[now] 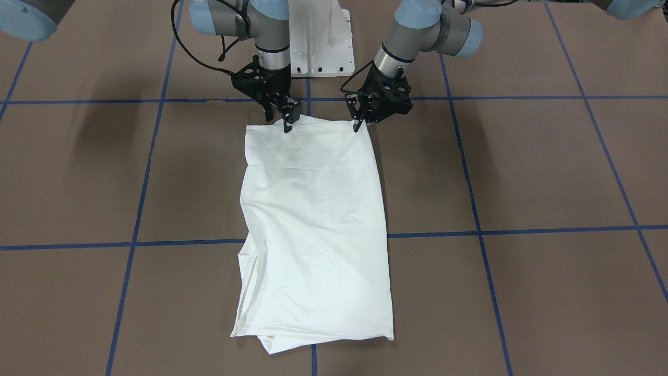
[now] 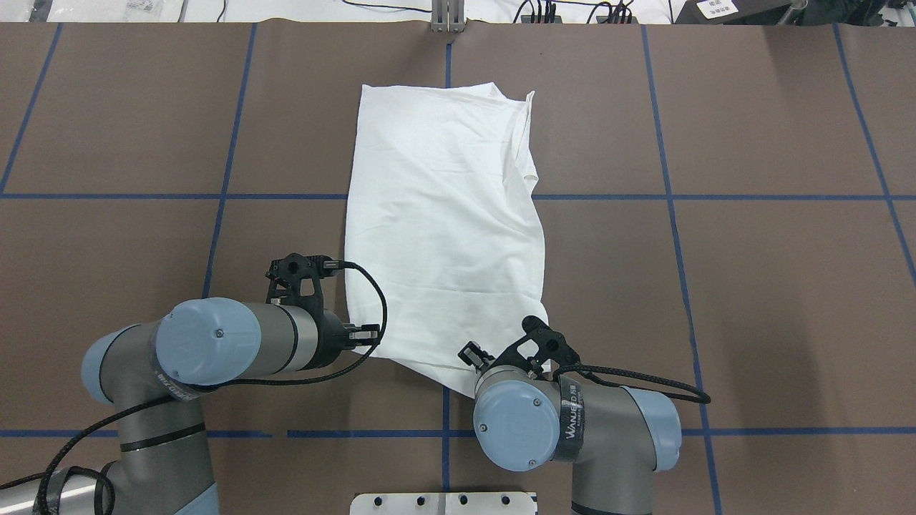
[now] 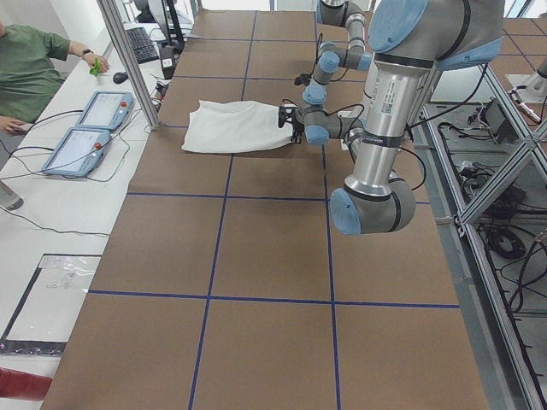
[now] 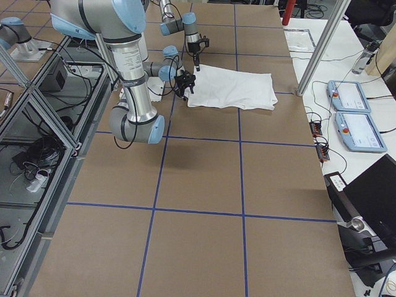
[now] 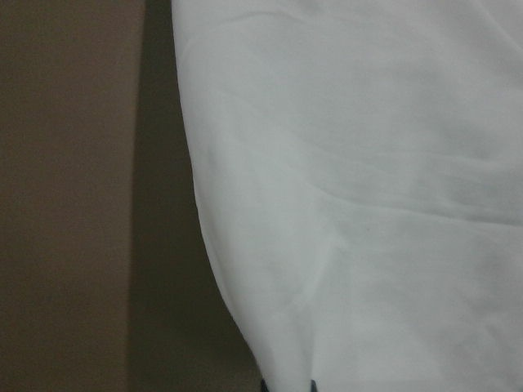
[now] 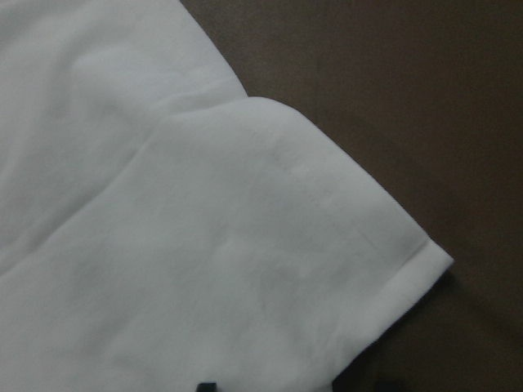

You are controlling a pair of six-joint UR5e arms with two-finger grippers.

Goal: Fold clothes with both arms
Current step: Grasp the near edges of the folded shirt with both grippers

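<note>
A brown table (image 1: 522,172) holds the folded white shirt (image 1: 313,224) at its centre. The right gripper (image 1: 278,122), fingers apart, straddles the shirt's robot-side edge. The left gripper (image 1: 356,125) meets that edge's other corner and pinches it.

Front camera sat across surface (image 1: 522,172), faced my base, looked steeply down; my left hand (image 1: 357,125) fell on its right side. Overhead camera sat behind my shoulders, looked forward and down. Both took in whole shirt (image 1: 313,219) at middle range. Side cameras stood high at either end of surface, far back, looked along it. Wrist cameras rode on my wrists, very close; each saw only one shirt corner and bare surface beside it.
</note>
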